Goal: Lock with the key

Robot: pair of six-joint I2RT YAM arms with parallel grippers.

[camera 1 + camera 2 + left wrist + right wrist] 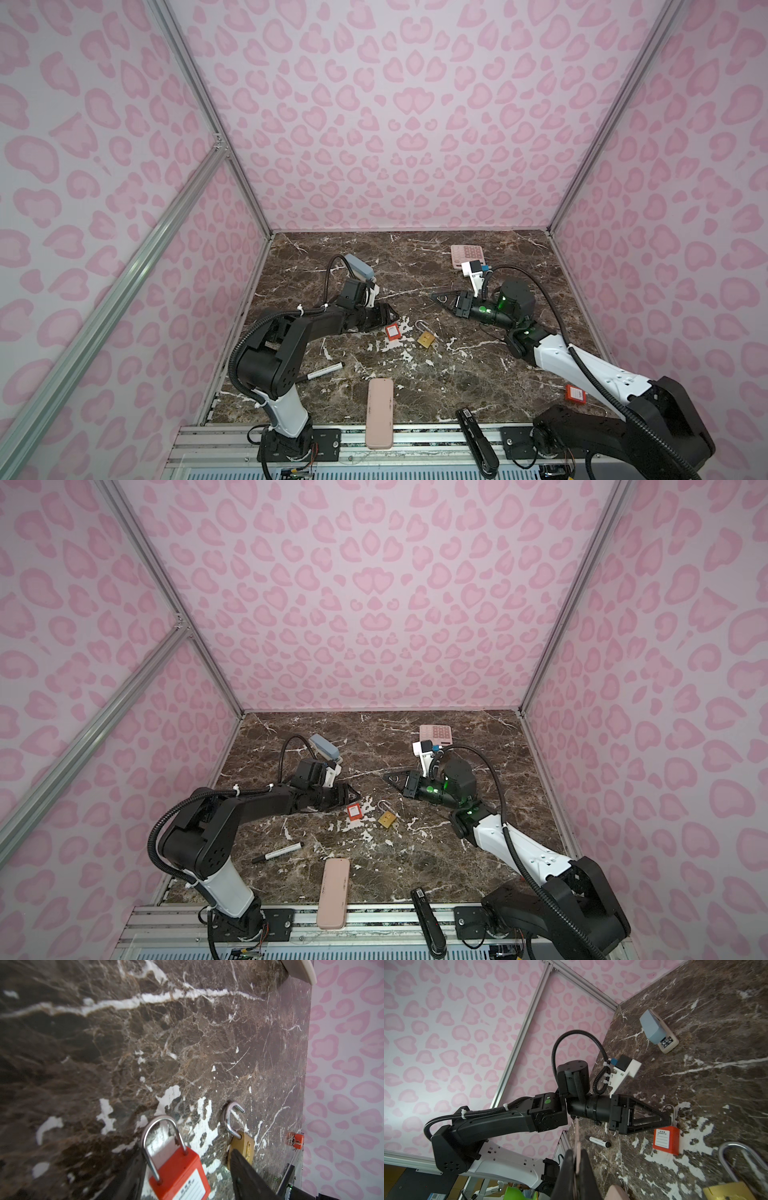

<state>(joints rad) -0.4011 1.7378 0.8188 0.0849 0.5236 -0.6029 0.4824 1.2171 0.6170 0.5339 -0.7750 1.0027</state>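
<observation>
Red padlock [180, 1174]: flat on table [457, 374], hoop pushed in, lying between the left jaws.
Left claw [187, 1152]: released, straddles the lock, no contact seen.
Right claw [435, 296]: clenched on thin flat strip [577, 1147], probably the key; well apart from the lock.
Brass padlock [426, 338]: just beside it, hoop open.
Tip: pin the lock body first, line the key up with the slot, push straight, then twist.
</observation>
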